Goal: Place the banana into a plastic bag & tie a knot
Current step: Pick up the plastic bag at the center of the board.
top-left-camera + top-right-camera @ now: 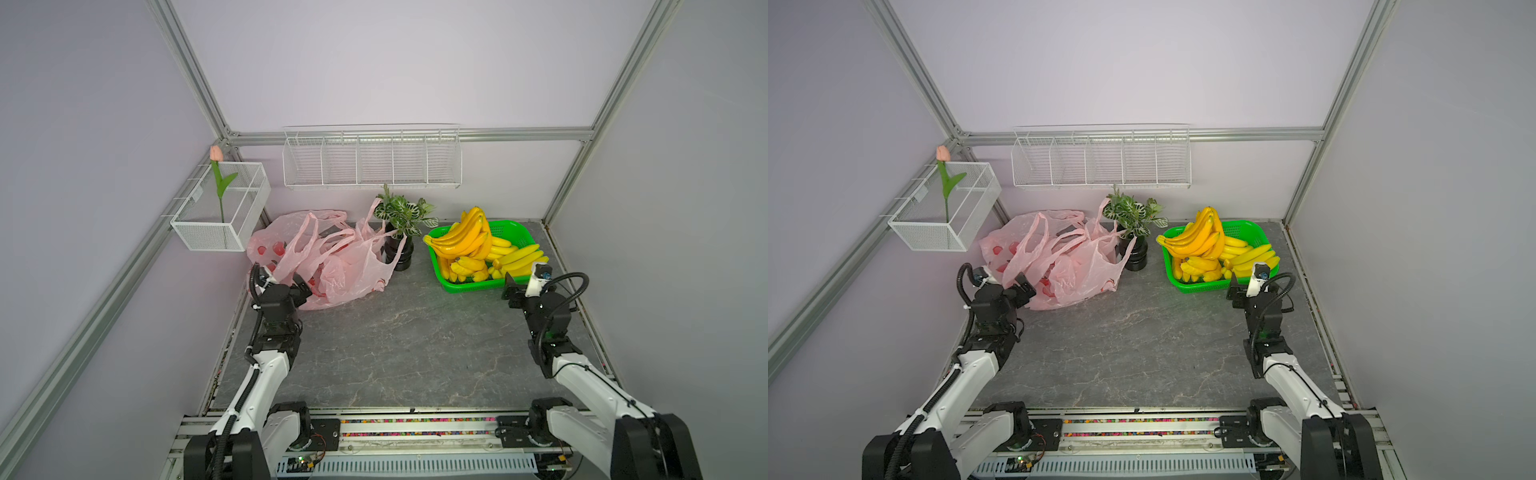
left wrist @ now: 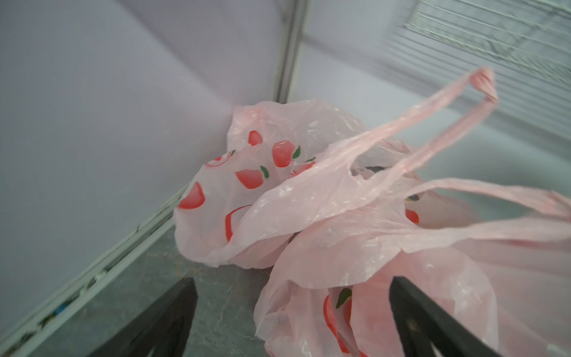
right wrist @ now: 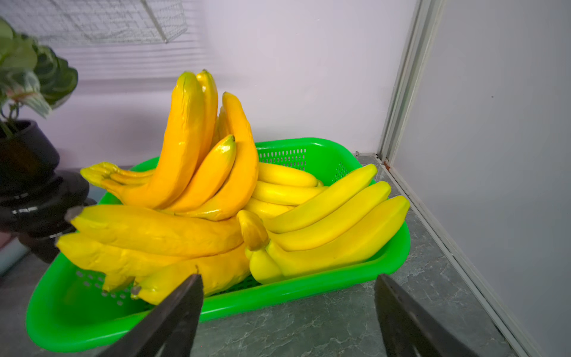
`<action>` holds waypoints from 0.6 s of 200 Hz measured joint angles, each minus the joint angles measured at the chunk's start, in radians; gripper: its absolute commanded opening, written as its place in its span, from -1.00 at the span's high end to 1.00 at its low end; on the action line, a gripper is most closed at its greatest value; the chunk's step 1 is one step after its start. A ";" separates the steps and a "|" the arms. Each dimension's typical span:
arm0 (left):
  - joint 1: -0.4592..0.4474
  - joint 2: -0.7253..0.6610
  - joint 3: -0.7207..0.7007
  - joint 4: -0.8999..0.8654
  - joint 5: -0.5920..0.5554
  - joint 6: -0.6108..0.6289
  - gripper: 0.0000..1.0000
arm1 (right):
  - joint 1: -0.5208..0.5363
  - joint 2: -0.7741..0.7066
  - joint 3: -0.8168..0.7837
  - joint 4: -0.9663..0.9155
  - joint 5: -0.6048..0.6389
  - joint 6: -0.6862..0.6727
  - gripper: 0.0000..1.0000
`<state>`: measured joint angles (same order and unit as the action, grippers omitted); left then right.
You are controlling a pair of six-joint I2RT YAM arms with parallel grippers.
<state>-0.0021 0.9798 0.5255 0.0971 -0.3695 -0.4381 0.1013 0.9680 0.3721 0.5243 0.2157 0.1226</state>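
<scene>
On the bags [image 2: 309,201], fruit prints [image 2: 281,153] resolve only from left wrist.

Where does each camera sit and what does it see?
Top views: above the robot's base, looking down on the grey marbled tabletop; both arms, left gripper, right gripper show.
Left wrist: on that arm, facing pink printed plastic bags; black fingers show.
Right wrist: on that arm, facing yellow bananas in a green plastic basket; black fingers show.
Shared: top views also show bags and bananas.

Bright even light, blurred wrist-view edges
</scene>
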 measured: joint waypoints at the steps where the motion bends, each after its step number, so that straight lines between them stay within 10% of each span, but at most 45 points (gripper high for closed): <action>1: 0.000 0.000 0.003 -0.006 -0.003 -0.006 -0.99 | 0.000 -0.006 0.004 -0.011 0.003 0.009 -0.78; 53: -0.035 0.059 0.165 -0.217 0.142 -0.196 -0.96 | -0.084 -0.152 0.088 -0.370 -0.042 0.348 -0.78; 120: -0.451 0.295 0.566 -0.425 0.185 -0.155 -0.81 | -0.032 -0.106 0.187 -0.620 -0.225 0.355 -0.78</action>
<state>-0.4526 1.2747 1.0920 -0.3275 -0.1844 -0.5930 0.0692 0.8619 0.5594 -0.0956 -0.0090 0.4774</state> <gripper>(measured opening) 0.925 0.888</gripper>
